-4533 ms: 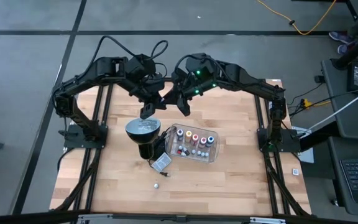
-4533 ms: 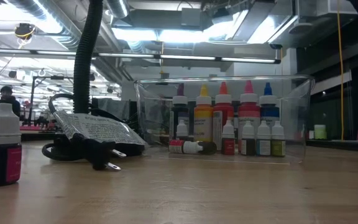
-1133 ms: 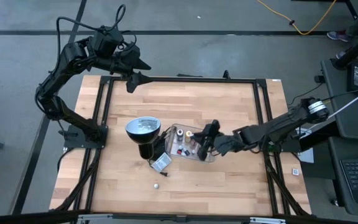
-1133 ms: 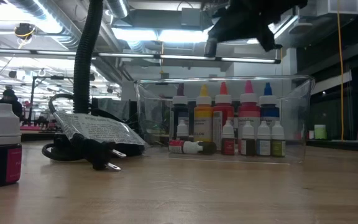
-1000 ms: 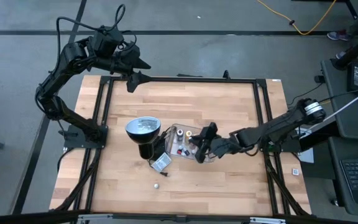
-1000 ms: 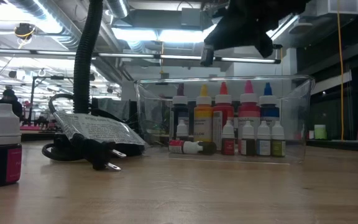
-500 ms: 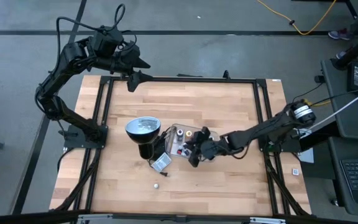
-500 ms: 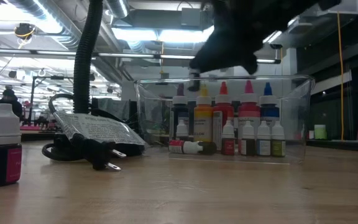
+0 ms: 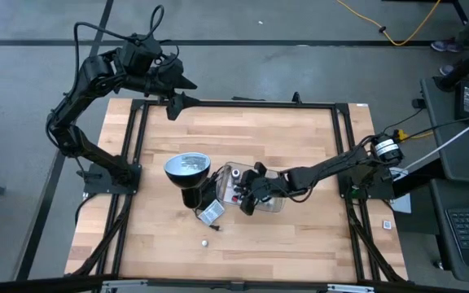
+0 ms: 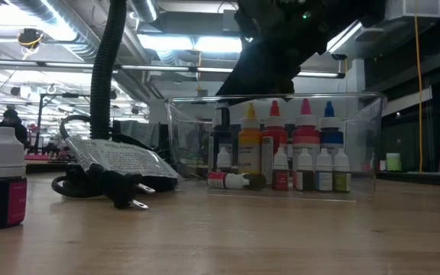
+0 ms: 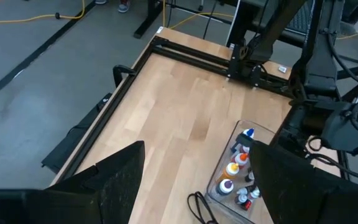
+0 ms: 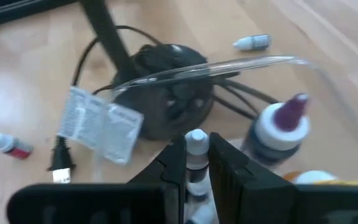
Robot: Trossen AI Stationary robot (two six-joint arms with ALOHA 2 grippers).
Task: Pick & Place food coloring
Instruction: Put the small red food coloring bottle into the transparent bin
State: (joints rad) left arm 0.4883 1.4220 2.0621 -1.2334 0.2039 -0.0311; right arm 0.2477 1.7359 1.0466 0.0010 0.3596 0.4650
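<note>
clear tray [image 9: 277, 203], right end effector [image 12: 197, 163] gripping bottle [image 12: 196, 149]

The table [image 9: 300, 146] is pale wood, smooth with a soft shine. The tray [image 10: 357, 137] is clear, shiny plastic. The little food coloring bottles [image 10: 296, 153] look like smooth plastic. The lamp [image 9: 187, 167] has a black head, pale inside. The arms are matt black.

Lamp [image 9: 187, 168] + cord [image 10: 101, 183] crowd tray's [image 9: 277, 203] left; right side open.
</note>
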